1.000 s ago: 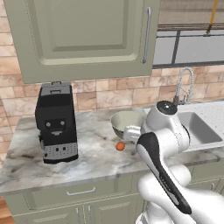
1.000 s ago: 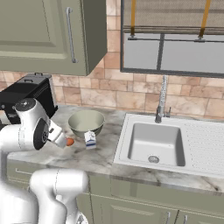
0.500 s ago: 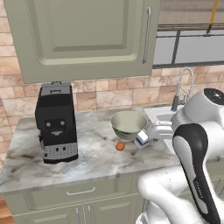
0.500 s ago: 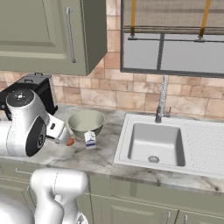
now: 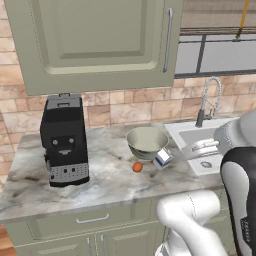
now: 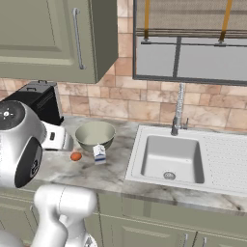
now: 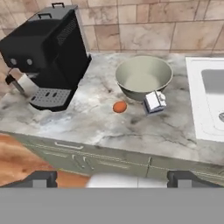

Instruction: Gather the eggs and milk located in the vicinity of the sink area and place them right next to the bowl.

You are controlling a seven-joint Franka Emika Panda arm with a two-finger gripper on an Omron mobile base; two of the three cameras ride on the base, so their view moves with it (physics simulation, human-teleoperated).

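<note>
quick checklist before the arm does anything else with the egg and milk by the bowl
1. Gripper empty, jaws wide apart: ok.
2. Egg on the counter just in front of the bowl, close but apart from it: ok.
3. Milk carton at the bowl's front rim: ok; whether it touches the bowl: cannot tell.
4. Milk carton upright: cannot tell, it looks tilted.
5. Sink basin holds nothing left to collect: ok.
6. Coffee machine stands apart from egg and bowl: ok.

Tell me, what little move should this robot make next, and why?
Probably none beyond holding back: the egg and the milk carton already sit on the counter right beside the bowl, and the tool is open, holding nothing.
</note>
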